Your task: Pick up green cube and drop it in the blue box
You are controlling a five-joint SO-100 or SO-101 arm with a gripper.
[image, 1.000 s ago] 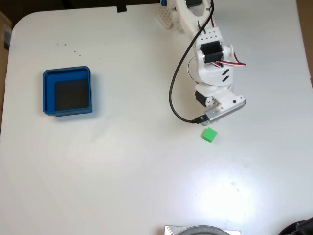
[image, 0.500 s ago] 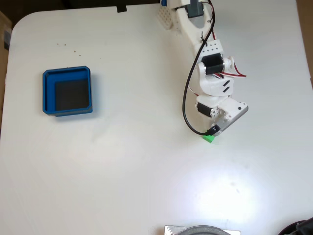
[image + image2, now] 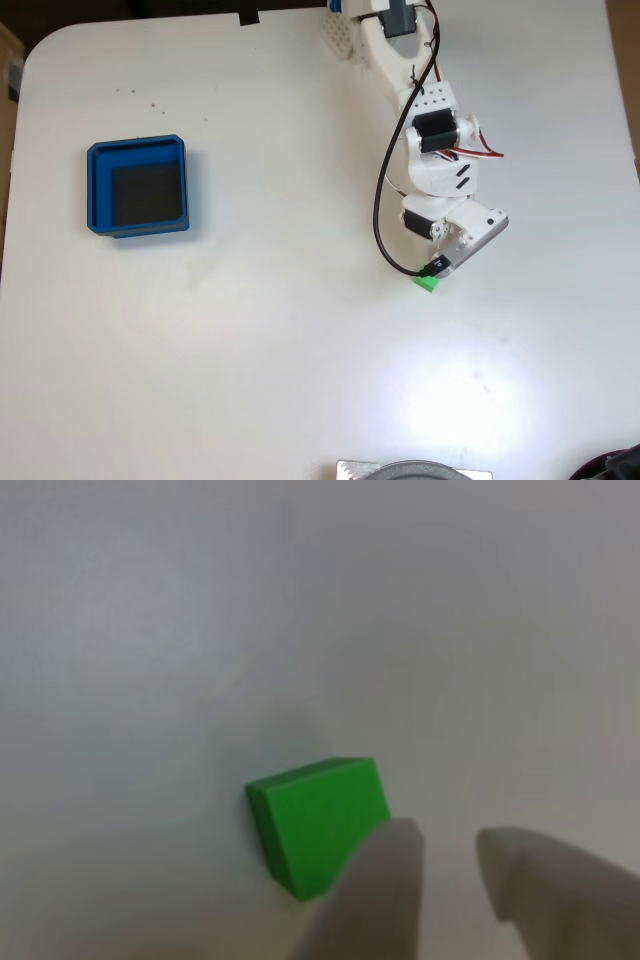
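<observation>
- White rounded table [image 3: 250,350]: surface bright with glare at lower right in the fixed view
- White 3D-printed arm [image 3: 437,165] with black cable: reaches down from the top edge, wrist directly over the cube
- Square bright blue box [image 3: 97,190] with dark floor: sits at the table's left, well apart from the arm, holding nothing
- Two-finger gripper [image 3: 448,860]: 2 pale fingertips [image 3: 375,890] set slightly apart with only table showing between them; left tip overlaps the cube's right edge, contact cannot be told
- Small bright green cube [image 3: 315,825]: rests on the table, just left of the fingertips, not between them; in the fixed view [image 3: 428,284] only its corner shows
</observation>
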